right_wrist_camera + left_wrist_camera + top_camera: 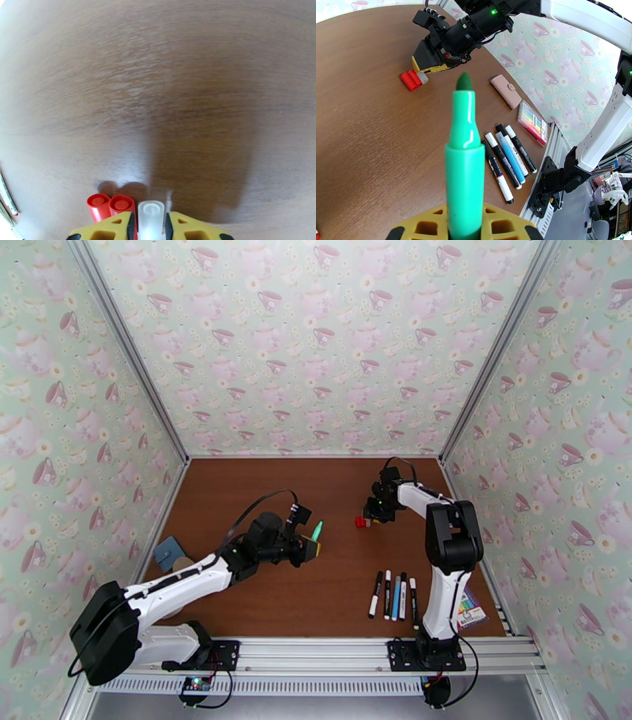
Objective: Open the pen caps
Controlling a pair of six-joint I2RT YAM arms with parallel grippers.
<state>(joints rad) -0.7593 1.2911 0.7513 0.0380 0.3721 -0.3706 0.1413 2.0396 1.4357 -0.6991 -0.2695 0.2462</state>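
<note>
My left gripper [310,548] [464,221] is shut on a green pen [317,531] [464,158], whose bare tip points up and away. Across the table, my right gripper [369,518] [430,65] [150,225] hangs low over the wood. A clear pen cap [151,215] [423,77] sits between its fingers with thin gaps on both sides, and seems to rest on the table. Two red pen caps [110,206] [410,80] [361,522] lie side by side just left of it. Several capped pens [393,595] [507,158] lie in a row at the front right.
A highlighter pack [532,122] [470,611] and a pink wallet [506,90] lie near the right wall. A blue object [167,553] sits by the left wall. The brown table [261,493] is walled on three sides, with a metal rail along the near edge.
</note>
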